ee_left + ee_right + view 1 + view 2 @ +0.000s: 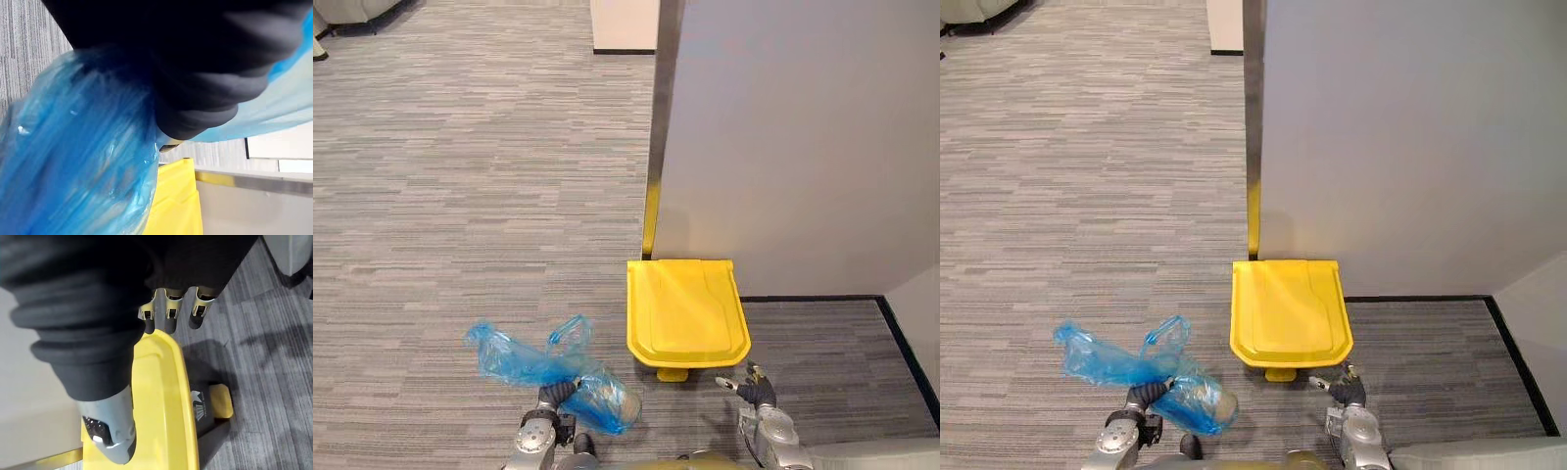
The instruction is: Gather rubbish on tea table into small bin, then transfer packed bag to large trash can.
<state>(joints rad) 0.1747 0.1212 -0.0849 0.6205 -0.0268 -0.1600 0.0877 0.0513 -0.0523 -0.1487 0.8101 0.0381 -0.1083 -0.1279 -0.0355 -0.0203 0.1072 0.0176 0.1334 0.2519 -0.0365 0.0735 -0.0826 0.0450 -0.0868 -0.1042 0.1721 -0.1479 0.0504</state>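
The left hand is clenched on the gathered neck of the blue bag, held over the carpet left of the yellow bin. The bag's contents are blurred. The bin's dark body shows below the closed lid. The right hand hovers at the bin's near right corner, its fingers straight and released.

The floor is grey carpet with fine streaks. A bin with a closed yellow lid stands on it, its back at the foot of a grey wall. A yellow pedal sticks out at the bin's front, low over the carpet. Right of the bin, a black skirting strip runs along the wall's base. Well beyond the bin, a white block stands on the carpet.
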